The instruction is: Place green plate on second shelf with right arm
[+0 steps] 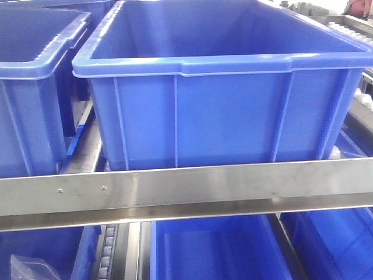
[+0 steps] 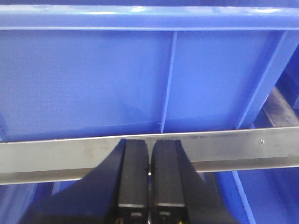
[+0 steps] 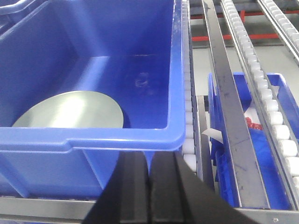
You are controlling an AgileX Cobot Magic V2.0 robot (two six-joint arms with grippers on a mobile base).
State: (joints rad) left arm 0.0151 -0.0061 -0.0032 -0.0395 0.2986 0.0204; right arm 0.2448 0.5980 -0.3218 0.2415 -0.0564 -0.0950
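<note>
Two arms: both are hanging in front of the rack with nothing in their fingers.
Right gripper (image 3: 149,186): its fingers are pressing together and carrying nothing; you are looking over the front lip of a blue bin (image 3: 93,140), so the wrist is sitting just outside it rather than over the load.
Green plate (image 3: 70,109): it is lying inside that bin against the near wall, seemingly tilted with its glossy face catching the light; nothing is gripping it.
Left gripper (image 2: 149,186): its fingers are likewise closing flat on each other, parked low before the steel shelf rail (image 2: 56,154), probably to keep clear of the right arm's work.
Front view: the large bin (image 1: 221,111) is resting behind a steel rail (image 1: 186,186), and the plate is not showing from here.
Stage, as you might judge it: the plate appears delivered, though you cannot confirm which shelf level this is.
</note>
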